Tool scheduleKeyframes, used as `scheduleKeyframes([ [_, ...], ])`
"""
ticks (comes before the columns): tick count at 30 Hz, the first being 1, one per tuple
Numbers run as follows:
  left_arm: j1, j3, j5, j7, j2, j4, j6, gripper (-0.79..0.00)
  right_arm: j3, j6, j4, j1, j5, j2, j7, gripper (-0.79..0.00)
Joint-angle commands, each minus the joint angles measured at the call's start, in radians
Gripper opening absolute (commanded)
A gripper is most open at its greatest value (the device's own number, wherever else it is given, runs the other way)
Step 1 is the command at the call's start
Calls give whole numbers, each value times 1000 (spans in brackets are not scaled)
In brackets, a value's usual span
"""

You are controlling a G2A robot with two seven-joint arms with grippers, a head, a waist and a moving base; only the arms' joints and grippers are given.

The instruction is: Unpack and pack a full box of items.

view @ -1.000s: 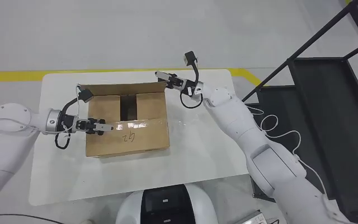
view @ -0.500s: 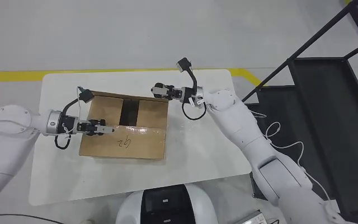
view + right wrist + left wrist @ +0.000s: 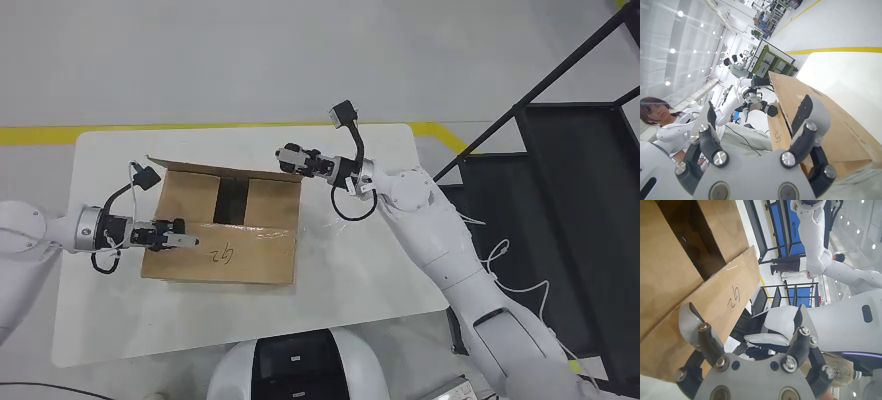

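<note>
A brown cardboard box point(image 3: 270, 205) sits on the white table point(image 3: 350, 270), left of centre. Its top is partly open, with a dark gap point(image 3: 230, 200) between two inner flaps. The near flap point(image 3: 225, 255), hand-marked in pen, lies folded in over the near half of the box top. My left gripper point(image 3: 175, 235) is open at that flap's left end; in the left wrist view, one finger point(image 3: 689, 321) rests against the flap point(image 3: 730, 285). My right gripper point(image 3: 290, 157) is open at the box's far right corner, one finger point(image 3: 806, 109) lying over the cardboard point(image 3: 838, 123).
Bare tabletop stretches to the right of the box and along the front edge. A black metal staircase point(image 3: 560, 170) stands just off the table's right side. A yellow floor line point(image 3: 40, 133) runs behind the table.
The box has skewed and the marked near flap has turned with it. The right gripper came in over the far right corner; the left gripper slid a little left.
</note>
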Motion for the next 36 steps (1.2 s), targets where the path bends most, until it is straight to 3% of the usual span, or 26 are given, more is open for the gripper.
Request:
scheduleKeyframes([
  [1,21,-17,-1,4,6,-4,-4,0,-6,13,1,1,-1,-1,1,0],
  [12,125,-120,8,63,31,-69,-33,0,-30,163,-93,-71,-22,12,97,0],
  [22,204,-221,-37,133,44,-88,-81,0,-43,217,-150,-159,-49,23,83,0],
  [27,199,-220,-68,156,36,-65,-98,0,-57,220,-114,-169,-39,21,65,0],
  [36,144,-170,-100,178,9,56,-100,0,-65,206,-98,-168,-42,20,43,0],
])
